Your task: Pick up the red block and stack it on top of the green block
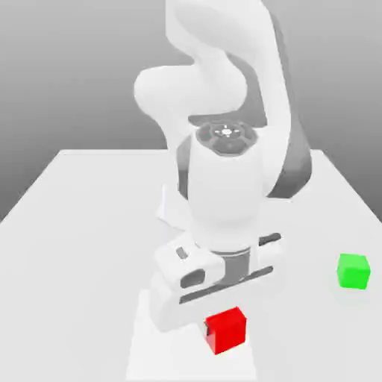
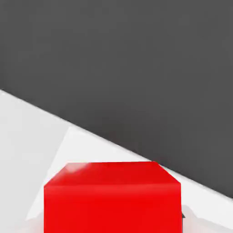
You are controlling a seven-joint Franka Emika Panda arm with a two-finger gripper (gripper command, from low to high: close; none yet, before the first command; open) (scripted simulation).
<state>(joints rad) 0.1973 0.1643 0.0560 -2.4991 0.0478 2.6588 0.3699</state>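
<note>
The red block (image 1: 227, 330) is a small bright red cube low over the white table, directly under the arm's white hand. My gripper (image 1: 224, 321) is down around it, shut on the red block, and the hand's body hides the fingers in the exterior view. In the hand view the red block (image 2: 111, 198) looms very close, its top face and one side showing. The green block (image 1: 353, 270) stands alone on the table toward the exterior view's right, well apart from the hand and the red block.
The white table (image 1: 82, 246) stretches wide toward the exterior view's left and back. The arm's thick white links (image 1: 224, 186) rise behind the hand over the middle of the table. A dark grey backdrop lies beyond the table's far edge.
</note>
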